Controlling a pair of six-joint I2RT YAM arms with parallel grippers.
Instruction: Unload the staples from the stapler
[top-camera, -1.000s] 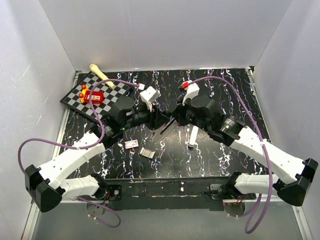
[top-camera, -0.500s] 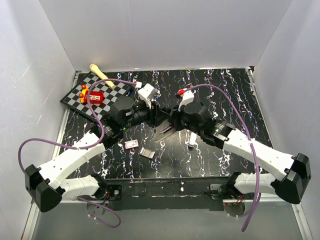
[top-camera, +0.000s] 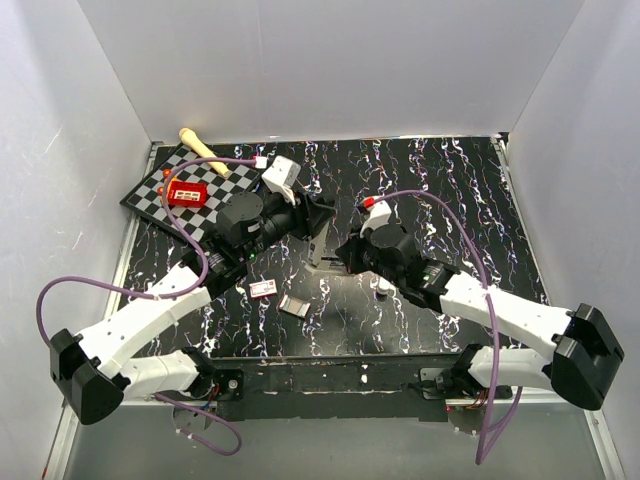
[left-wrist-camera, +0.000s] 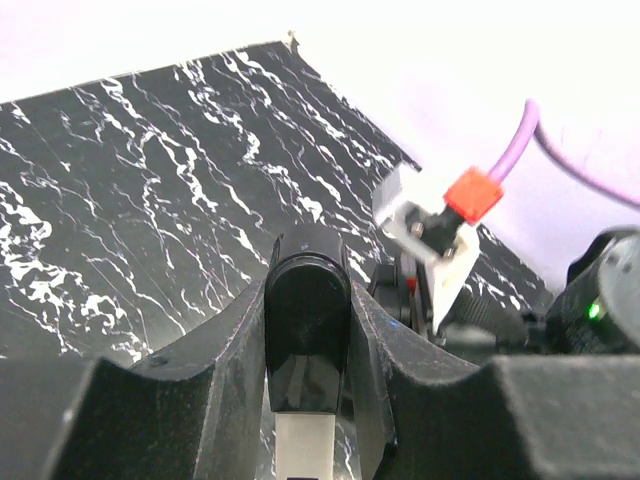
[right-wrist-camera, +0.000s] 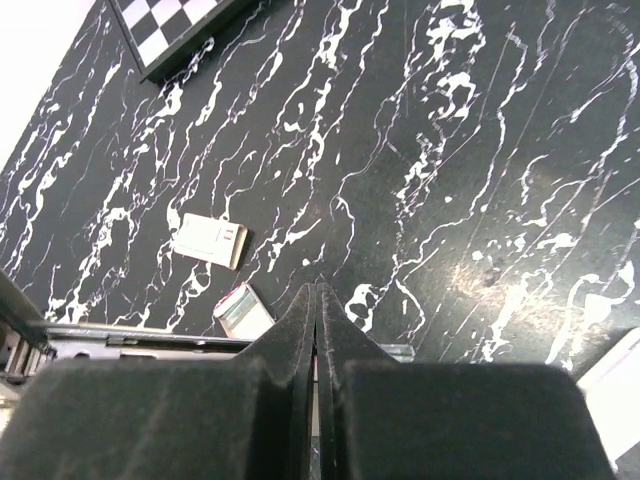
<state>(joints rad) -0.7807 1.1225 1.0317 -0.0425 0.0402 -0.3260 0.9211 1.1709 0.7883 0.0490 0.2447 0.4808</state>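
Top external: left claw (top-camera: 320, 222), gripping the stapler (left-wrist-camera: 305, 330), is pulling back toward upper left; right claw (right-wrist-camera: 317, 300), fully closed, is moving down toward the table. Staples pull probably attempted; none visible.

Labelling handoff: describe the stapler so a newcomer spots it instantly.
Find the left gripper over the middle of the black marbled table. The stapler is the slim dark-and-silver bar clamped between its fingers; the red-and-white box and silvery rectangle lie loose on the table.

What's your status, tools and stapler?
Left tool clamped on stapler, held above table. Right tool shut, contents unclear. Small box below, apart.
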